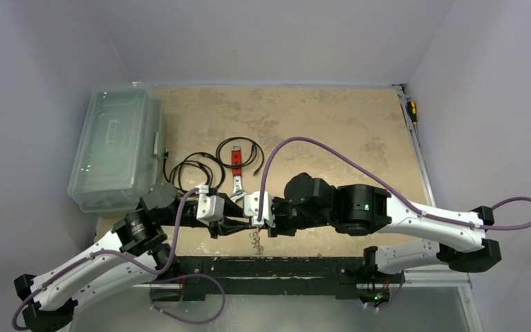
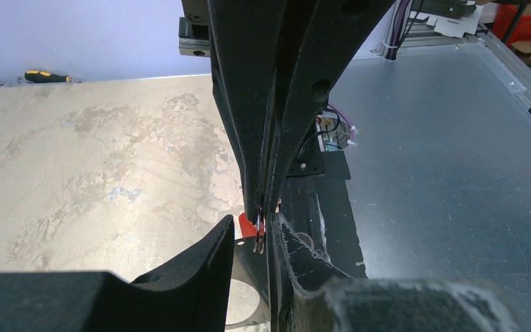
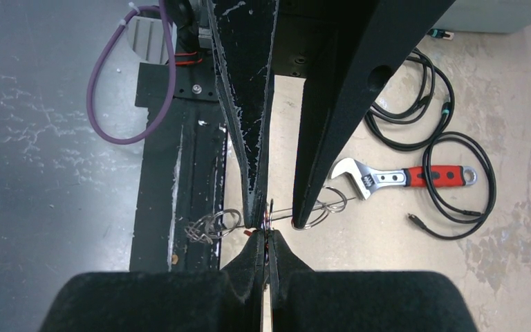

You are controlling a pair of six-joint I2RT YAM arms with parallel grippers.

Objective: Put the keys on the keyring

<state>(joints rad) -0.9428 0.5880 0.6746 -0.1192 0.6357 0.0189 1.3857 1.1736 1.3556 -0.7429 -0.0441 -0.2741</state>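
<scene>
Black rail [image 1: 283, 266]: flat painted metal, scuffed white, along the near edge.

Keys [image 3: 204, 228]: small silvery metal pieces in a tangled bunch at near centre, over the table's near edge by the rail. They touch one end of the keyring; single keys are too small to tell apart.

Keyring [image 3: 325, 202]: thin bright wire, curled in overlapping loops at one end.

Left gripper [image 2: 264, 211]: matte black tapered fingers slightly apart, either side of the keyring wire.

Right gripper [image 3: 276, 220]: black fingers, chipped white, the tips closed together. The wire is pinched between them.

Table [image 1: 318, 124]: tan, mottled, worn.

Wrench [image 3: 401, 178]: silvery open jaw, red and black handle, lying flat just beyond the grippers.

Cables [image 3: 456, 187]: thin black loops around the wrench.

Box [image 1: 114, 149]: clear lidded plastic, far left.

Screwdriver [image 1: 412, 111]: yellow and black handle, far right edge.
</scene>
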